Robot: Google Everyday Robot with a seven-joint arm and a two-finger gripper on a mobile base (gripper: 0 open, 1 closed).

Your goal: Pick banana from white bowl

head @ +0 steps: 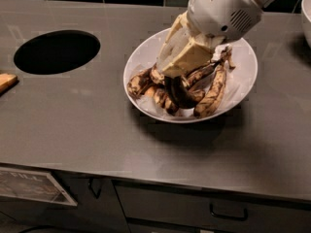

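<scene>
The white bowl [241,84] sits on the grey countertop, right of centre. It holds several bananas. The banana [178,92], almost wholly black-brown, lies in the middle of the pile. Yellower spotted bananas lie to its right [212,93] and left [140,81]. My gripper [167,71], cream-coloured under a white wrist, reaches down into the bowl from the upper right. Its tip is at the pile, at the top end of the black banana. It hides the far part of the pile.
A dark round hole [57,51] is cut in the countertop at the left. A small orange-brown object [6,82] lies at the left edge. Part of another white bowl [306,8] shows at the far right. Drawers with handles [231,212] are below the counter's front edge.
</scene>
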